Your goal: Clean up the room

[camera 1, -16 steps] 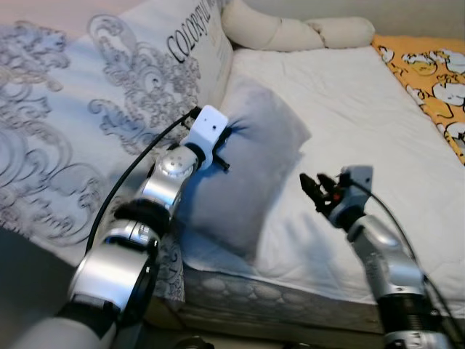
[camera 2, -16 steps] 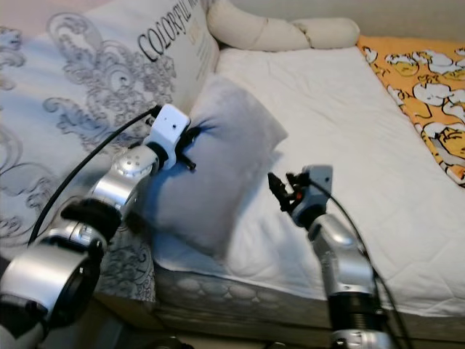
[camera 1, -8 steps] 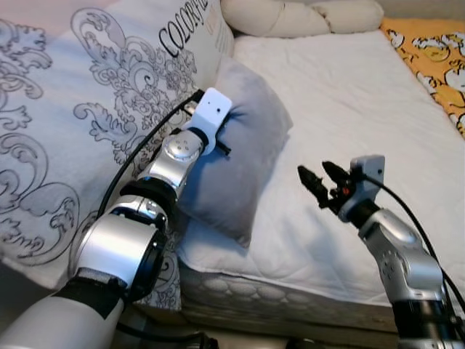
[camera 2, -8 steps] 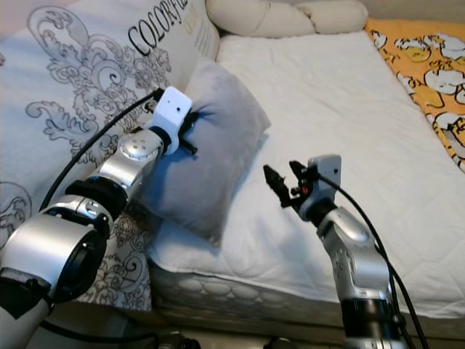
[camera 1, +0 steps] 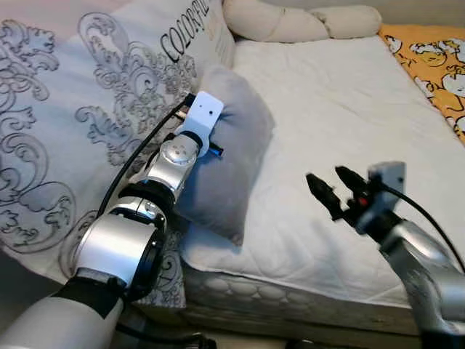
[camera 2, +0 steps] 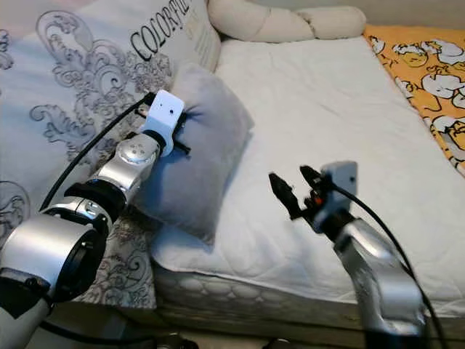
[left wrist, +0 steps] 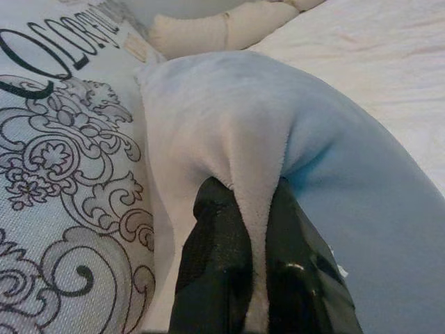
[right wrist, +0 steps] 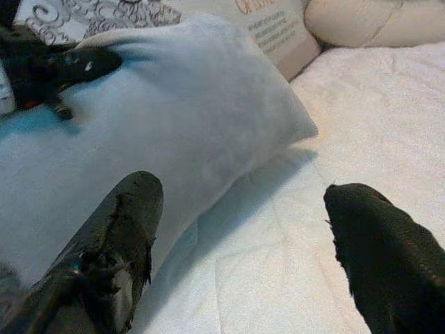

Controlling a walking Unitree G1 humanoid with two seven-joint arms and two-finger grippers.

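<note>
Cream bolster [camera 1: 301, 22], orange duck-print blanket [camera 1: 436, 58], white mattress [camera 1: 341, 109]

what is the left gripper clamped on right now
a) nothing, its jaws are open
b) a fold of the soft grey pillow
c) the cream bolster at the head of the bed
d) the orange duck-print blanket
b: the left gripper pinches a fold of the soft grey pillow between its black fingers.

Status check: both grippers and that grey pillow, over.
Left gripper shut on grey pillow, pinching its edge. Right gripper open, hovering over white mattress. Patterned cushion standing beside the pillow.
</note>
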